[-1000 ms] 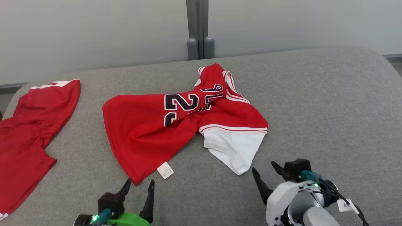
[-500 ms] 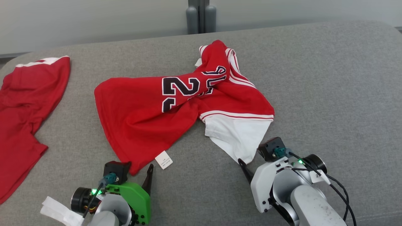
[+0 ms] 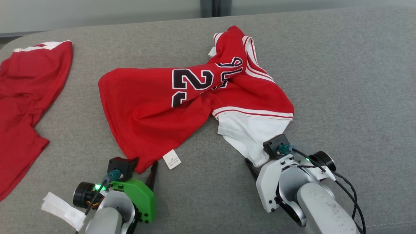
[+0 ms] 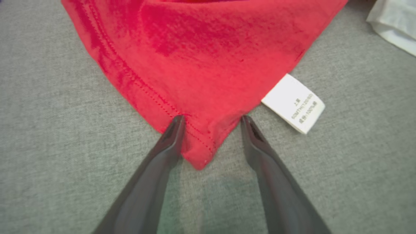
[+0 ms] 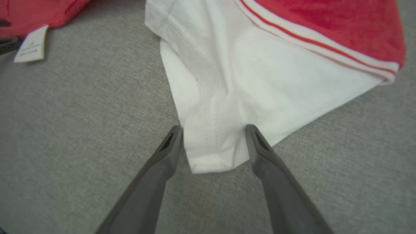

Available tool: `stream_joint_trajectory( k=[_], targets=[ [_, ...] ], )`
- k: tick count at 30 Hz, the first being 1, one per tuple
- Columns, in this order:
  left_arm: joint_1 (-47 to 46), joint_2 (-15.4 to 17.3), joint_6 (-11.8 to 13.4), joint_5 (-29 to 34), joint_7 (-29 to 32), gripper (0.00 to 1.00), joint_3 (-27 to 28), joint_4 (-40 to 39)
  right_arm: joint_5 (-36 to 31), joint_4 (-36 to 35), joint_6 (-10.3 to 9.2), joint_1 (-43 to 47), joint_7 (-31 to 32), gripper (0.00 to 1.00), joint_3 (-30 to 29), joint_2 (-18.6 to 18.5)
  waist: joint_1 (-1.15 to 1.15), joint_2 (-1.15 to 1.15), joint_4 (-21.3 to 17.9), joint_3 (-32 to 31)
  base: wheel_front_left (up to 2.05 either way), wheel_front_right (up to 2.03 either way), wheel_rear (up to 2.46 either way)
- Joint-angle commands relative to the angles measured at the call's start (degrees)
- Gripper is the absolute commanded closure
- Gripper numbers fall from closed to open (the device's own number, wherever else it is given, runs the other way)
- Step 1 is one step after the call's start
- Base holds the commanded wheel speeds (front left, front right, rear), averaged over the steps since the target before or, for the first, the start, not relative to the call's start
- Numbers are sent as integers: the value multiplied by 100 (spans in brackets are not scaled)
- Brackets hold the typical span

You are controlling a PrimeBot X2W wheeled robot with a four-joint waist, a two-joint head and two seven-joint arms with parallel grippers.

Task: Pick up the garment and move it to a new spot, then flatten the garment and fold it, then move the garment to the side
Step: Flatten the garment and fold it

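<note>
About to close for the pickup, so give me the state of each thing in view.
Red jersey: twisted and bunched, lying on the grey cushion.
Left gripper: open, astride its red hem corner.
Right gripper: open, astride its white corner.
Second red garment: rumpled, lying apart at the left.

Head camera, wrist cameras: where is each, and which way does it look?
Head view: on the head, looking down at jersey, left gripper, right gripper.
Left wrist view: on that wrist, along its fingers at the red corner.
Right wrist view: on that wrist, along its fingers at the white corner.
All share the white label.
</note>
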Motion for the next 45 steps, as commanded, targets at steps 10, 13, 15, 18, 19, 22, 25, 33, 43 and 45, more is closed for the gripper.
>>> stream_joint_trajectory(
  k=[10, 13, 15, 18, 19, 22, 25, 33, 43, 45],
  targets=[
    [-134, 180, -32, -392, -261, 100, 26, 247, 604, -84, -6, -47, -262, 100, -407, -23, 0, 0, -87, -126, 0, 0, 0],
    [86, 227, -35, -781, -273, 100, 150, -264, 1145, -639, -6, 152, -376, 100, -808, -21, 0, 0, -168, -375, 0, 0, 0],
    [290, 292, -38, -1091, -139, 100, 154, -816, 1396, -1130, -6, 292, -358, 100, -1196, -27, 0, 0, -224, -537, 0, 0, 0],
    [684, 519, -39, -1555, 224, 100, 170, -1906, 1636, -1971, -4, 511, -240, 100, -1858, -20, 0, 0, -313, -760, 0, 0, 0],
    [856, 606, -41, -1760, 417, 100, 181, -2408, 1716, -2354, -2, 582, -133, 100, -2075, -12, 0, 0, -350, -829, 0, 0, 0],
    [1222, 863, -41, -2169, 974, 100, 230, -3757, 1908, -3374, -3, 676, 284, 100, -2520, -17, 0, 0, -440, -930, 0, 0, 0],
    [1462, 1131, -21, -2507, 1557, 100, 308, -5121, 2056, -4390, -3, 606, 761, 100, -2912, -55, 0, 0, -538, -998, 0, 0, 0],
    [1004, 1682, 180, -3477, 2939, 100, 583, -7325, 2377, -5660, -3, -323, 1887, 100, -3872, -661, 0, 0, -751, -926, 0, 0, 0],
    [-956, 2190, 435, -4304, 4217, 100, 781, -7052, 2238, -5169, -3, -2114, 2547, 100, -3550, -1165, 0, 0, -806, 235, 0, 0, 0],
    [-1613, 2241, 440, -4281, 4413, 100, 723, -6634, 2099, -4878, -3, -2567, 2514, 100, -3356, -1150, 0, 0, -733, 706, 0, 0, 0]
  ],
)
